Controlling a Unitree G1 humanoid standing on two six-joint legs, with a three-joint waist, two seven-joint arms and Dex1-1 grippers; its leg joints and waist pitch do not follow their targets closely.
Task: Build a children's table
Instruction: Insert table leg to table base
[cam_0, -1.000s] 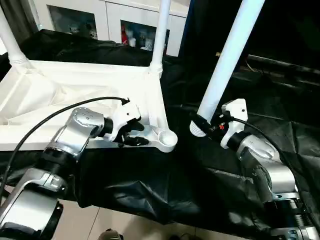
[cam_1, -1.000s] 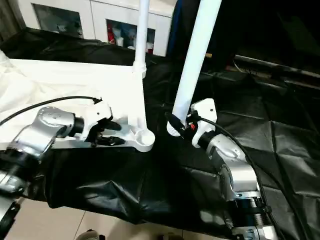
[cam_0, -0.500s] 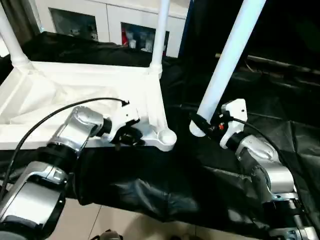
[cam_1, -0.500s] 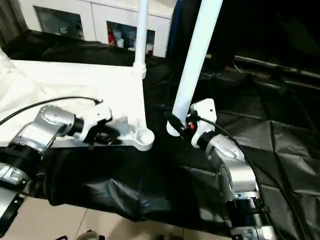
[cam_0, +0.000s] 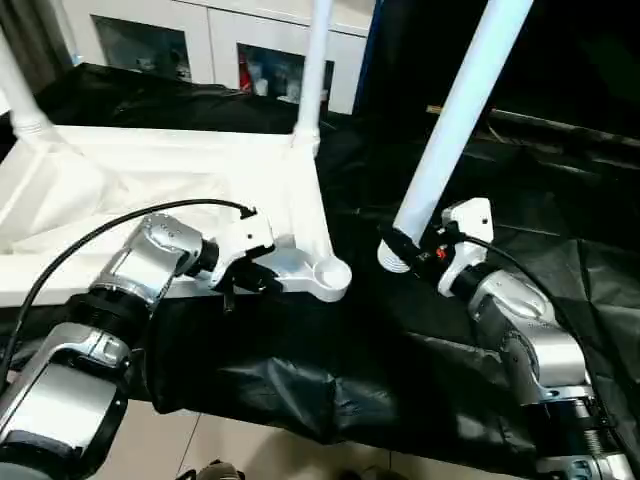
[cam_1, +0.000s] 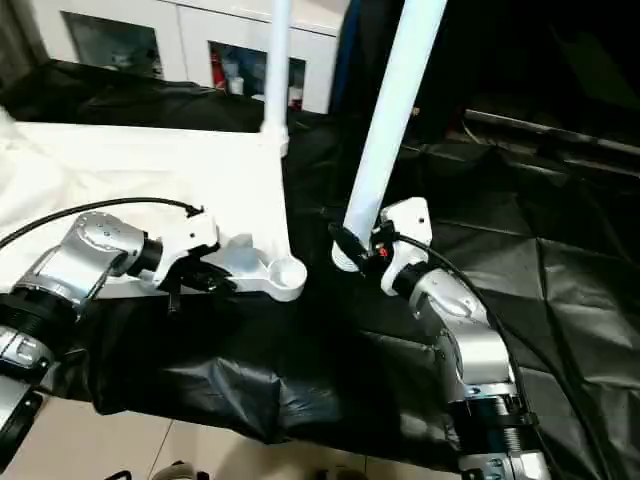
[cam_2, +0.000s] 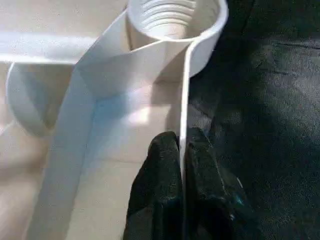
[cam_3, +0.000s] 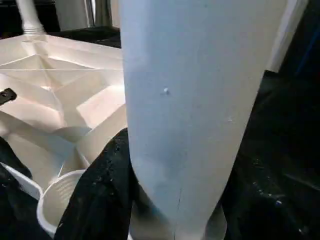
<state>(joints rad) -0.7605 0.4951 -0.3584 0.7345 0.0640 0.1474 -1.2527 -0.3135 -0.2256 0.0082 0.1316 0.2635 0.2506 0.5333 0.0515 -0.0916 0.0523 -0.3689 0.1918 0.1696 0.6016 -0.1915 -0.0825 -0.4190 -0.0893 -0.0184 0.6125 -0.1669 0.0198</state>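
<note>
The white children's table top (cam_0: 150, 180) lies underside up on the black-draped table. Two legs (cam_0: 312, 80) (cam_0: 20, 100) stand upright in its far corner sockets. My left gripper (cam_0: 262, 280) is shut on the top's thin near rim (cam_2: 185, 100), one black finger (cam_2: 162, 180) on each side, just beside the empty threaded corner socket (cam_0: 330, 272). My right gripper (cam_0: 408, 250) is shut on another white leg (cam_0: 450, 130) near its ribbed lower end. That leg is tilted, with its end a short way right of the empty socket (cam_3: 62, 192) and apart from it.
Black cloth (cam_0: 330, 380) covers the work table and hangs over its near edge above the light floor. A white cabinet (cam_0: 240, 50) with glass doors stands behind. A black cable (cam_0: 120, 225) loops over my left forearm.
My left gripper has closed from open onto the table top's near rim. The right gripper and its leg have stayed almost in place.
</note>
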